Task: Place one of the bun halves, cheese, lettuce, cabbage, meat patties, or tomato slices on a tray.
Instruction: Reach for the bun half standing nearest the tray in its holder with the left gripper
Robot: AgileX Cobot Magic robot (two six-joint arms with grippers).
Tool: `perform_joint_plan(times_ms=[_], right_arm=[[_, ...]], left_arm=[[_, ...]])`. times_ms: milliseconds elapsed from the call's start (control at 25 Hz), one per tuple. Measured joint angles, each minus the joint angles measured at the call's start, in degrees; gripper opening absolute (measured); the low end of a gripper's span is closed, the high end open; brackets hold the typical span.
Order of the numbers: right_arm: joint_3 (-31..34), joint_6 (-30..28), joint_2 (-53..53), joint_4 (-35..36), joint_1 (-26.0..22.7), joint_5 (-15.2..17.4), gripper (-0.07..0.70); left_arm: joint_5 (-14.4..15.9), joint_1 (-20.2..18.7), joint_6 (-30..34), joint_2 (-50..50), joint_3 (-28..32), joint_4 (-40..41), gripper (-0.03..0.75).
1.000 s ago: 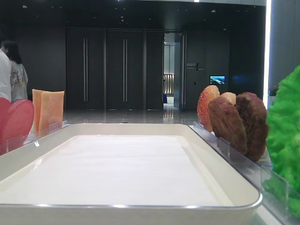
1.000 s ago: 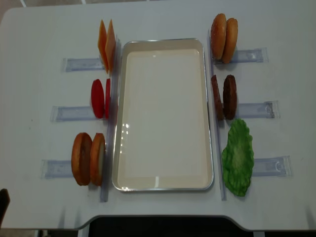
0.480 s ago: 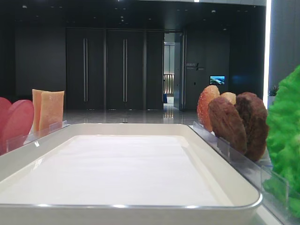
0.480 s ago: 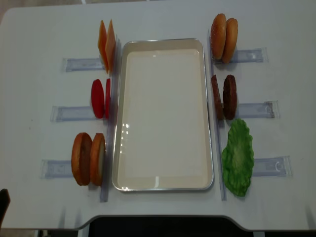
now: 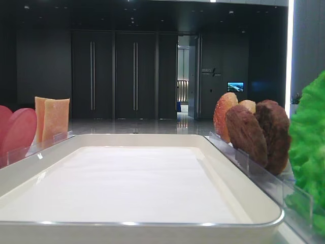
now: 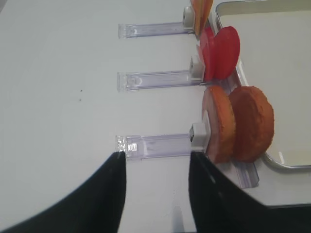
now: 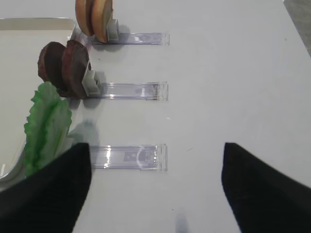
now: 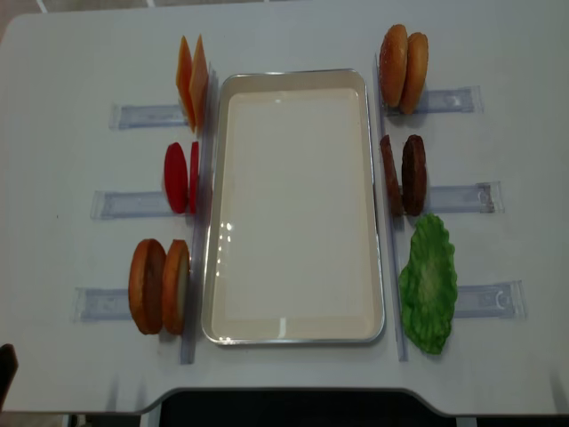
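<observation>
From the high exterior view I see the tray [image 5: 152, 178] bare, cheese [image 5: 52, 118] and tomato slices [image 5: 18, 132] standing on edge along its left rim, meat patties [image 5: 259, 134] and green lettuce [image 5: 310, 152] along its right. In the right wrist view my right fingers [image 7: 150, 189] stand wide apart with nothing between them, hovering over the worktop [image 7: 233, 73] near the lettuce's clear holder [image 7: 129, 157], well outboard of the food. In the left wrist view my left fingers [image 6: 155, 194] are parted to a moderate gap and empty, just short of the clear rail that props the bun halves [image 6: 238, 124]. I judge the bun the closest pick: it looks light and fairly stiff, so I would pinch it across the thickness at its upper rim, gently, since the smooth crust may slip. From the overhead view the tray floor offers plenty of room to set down, but its raised rim sits just beside each upright piece, so I would lift clear of the rail and the rim before swinging inward; the outer worktop on both sides gives free space for approach
</observation>
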Motion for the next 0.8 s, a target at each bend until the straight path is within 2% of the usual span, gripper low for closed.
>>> perform_joint_plan(times_ms=[120, 280, 360, 800], right_arm=[[0.00, 0.00, 0.00, 0.00, 0.00, 0.00, 0.529], [0.00, 0.00, 0.00, 0.00, 0.00, 0.00, 0.529], [0.00, 0.00, 0.00, 0.00, 0.00, 0.00, 0.529], [0.00, 0.00, 0.00, 0.00, 0.00, 0.00, 0.529]], left_arm=[[2.33, 0.00, -0.91, 1.44, -2.47, 0.82, 0.383], [6.34, 0.00, -3.81, 5.73, -6.11, 1.75, 0.512], [6.94, 0.00, -4.54, 8.51, -7.76, 2.26, 0.539], [6.94, 0.00, -6.25, 29.01, -16.77, 2.15, 0.552]])
